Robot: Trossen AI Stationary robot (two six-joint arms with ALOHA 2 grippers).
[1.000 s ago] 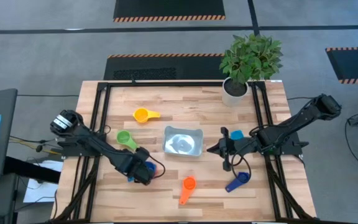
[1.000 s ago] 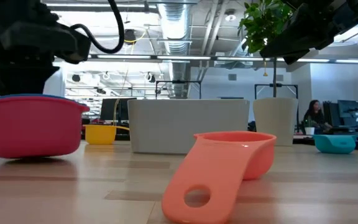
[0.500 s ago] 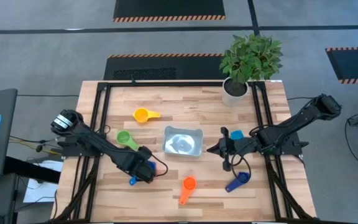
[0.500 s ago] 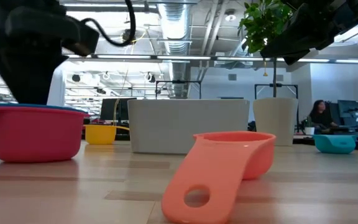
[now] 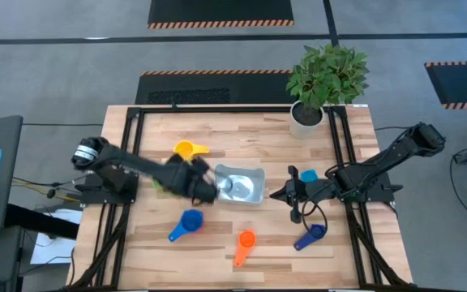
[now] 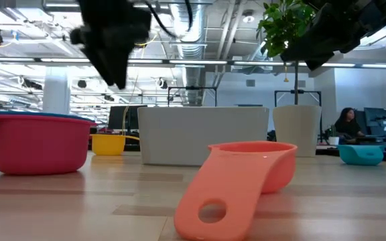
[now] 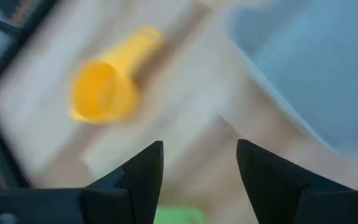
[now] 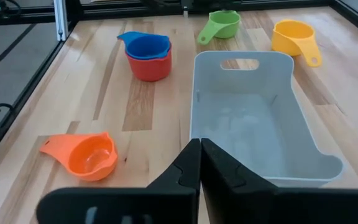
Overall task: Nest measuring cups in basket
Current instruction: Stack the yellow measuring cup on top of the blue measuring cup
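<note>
A blue measuring cup [image 5: 190,221] sits nested in a red one [image 8: 148,67] on the table's near left; in the low view the red cup [image 6: 35,142] shows a blue rim. My left gripper [image 5: 203,186] hovers open by the basket's left side, above the green cup [image 7: 176,216], touching nothing. The silvery basket [image 5: 239,184] stands mid-table with nothing in it. Resting on the table are the yellow cup [image 5: 186,149], orange cup [image 5: 244,241], dark blue cup [image 5: 310,235] and light blue cup [image 5: 307,175]. My right gripper [image 5: 286,193] waits shut, right of the basket.
A white pot with a green plant [image 5: 308,115] stands at the far right corner. Black frame rails [image 5: 132,146] run along the table's left and right sides. Bare wood lies between the basket and the near edge, around the orange cup.
My left gripper has opened and let go of the blue cup, which stays nested in the red one. It has then risen and swung toward the far right, to the basket's left side.
</note>
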